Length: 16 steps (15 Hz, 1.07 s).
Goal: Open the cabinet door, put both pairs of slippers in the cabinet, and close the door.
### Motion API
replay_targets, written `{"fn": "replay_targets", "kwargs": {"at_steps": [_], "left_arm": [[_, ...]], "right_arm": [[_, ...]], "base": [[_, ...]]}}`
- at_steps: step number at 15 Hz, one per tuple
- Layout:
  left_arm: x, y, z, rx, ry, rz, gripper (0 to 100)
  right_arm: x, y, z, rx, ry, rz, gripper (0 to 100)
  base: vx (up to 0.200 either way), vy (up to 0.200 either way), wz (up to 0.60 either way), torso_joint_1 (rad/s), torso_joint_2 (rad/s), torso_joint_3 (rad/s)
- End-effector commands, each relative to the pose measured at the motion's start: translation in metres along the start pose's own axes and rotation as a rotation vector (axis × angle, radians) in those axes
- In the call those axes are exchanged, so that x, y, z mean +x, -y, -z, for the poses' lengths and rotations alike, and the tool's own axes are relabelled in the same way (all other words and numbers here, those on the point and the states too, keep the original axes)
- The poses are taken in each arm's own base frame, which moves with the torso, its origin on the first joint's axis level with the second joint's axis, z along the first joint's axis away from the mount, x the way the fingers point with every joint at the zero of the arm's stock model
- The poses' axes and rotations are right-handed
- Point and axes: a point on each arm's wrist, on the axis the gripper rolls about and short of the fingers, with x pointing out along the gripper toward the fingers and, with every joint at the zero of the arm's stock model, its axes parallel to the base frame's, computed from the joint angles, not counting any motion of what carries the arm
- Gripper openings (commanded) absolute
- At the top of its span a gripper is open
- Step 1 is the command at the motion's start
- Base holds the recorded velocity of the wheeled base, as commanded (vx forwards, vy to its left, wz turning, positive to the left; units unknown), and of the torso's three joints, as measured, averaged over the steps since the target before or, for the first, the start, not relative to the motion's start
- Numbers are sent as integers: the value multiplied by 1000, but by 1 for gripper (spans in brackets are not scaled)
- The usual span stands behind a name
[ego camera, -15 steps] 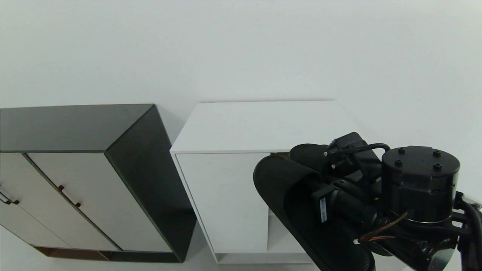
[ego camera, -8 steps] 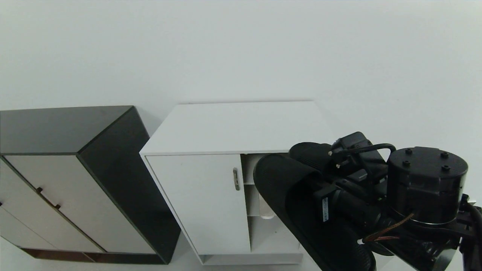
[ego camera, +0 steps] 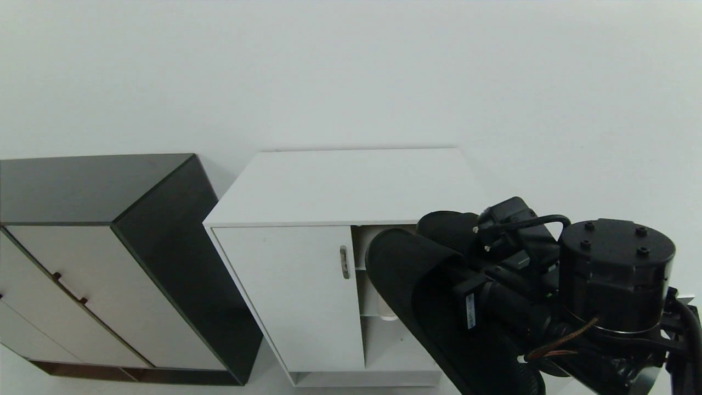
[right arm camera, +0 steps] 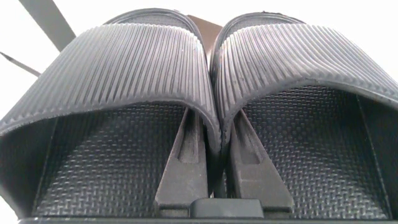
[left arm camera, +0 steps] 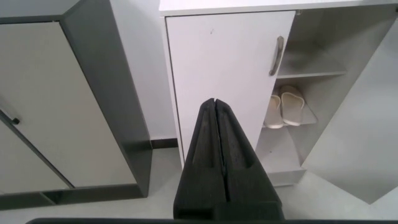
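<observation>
The right jaws pinch the black slippers (right arm camera: 124, 68). One finger (right arm camera: 183, 165) reaches inside each slipper, and the two squeeze the neighbouring strap walls together between them. The pair sits side by side with its ribbed straps uppermost. In the head view the black slippers (ego camera: 417, 285) hang in the air in front of the white cabinet (ego camera: 340, 186), before its open right-hand compartment.

The left jaws are pressed together with nothing between them. They are held high above the floor (left arm camera: 155, 168) and point at the closed left door (left arm camera: 224, 81) of the white cabinet. The handle (left arm camera: 277, 56) of that door stands at its inner edge. The right door (left arm camera: 367, 124) is swung wide open. The white slippers (left arm camera: 287, 107) lie inside on the lower shelf, side by side.

A dark cabinet (ego camera: 181, 263) with pale doors stands just beside the white one, on the robot's left. A plain wall (ego camera: 351, 71) rises behind both.

A second ago the whole head view lay otherwise, so the camera has turned. Both cabinets now sit farther to the left in it. The door handle (ego camera: 344, 261) and more of the open compartment now show beside the black slippers.

Since half a second ago the cabinets have kept their place in the view. The right arm with its slippers has edged only slightly to the robot's left. The tip of a white slipper (ego camera: 387, 315) shows beside it in both.
</observation>
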Motion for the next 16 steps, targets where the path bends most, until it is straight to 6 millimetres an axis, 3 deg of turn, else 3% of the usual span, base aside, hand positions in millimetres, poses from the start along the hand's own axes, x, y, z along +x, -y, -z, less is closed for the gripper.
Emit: {"fn": "replay_targets", "kwargs": {"at_steps": [1,7,16], "left_arm": [[0,0,0,0,-1,0,0],[0,0,0,0,-1,0,0],[0,0,0,0,-1,0,0]], "right_arm": [[1,0,1,-1,-2,0,0],[4,-2,4,-7,-16,1,0],[4,-2,4,-6,-13,0,0]], "base": [[0,0,0,0,0,0],[0,0,0,-14,28,19],[0,0,0,-204,512,292]]}}
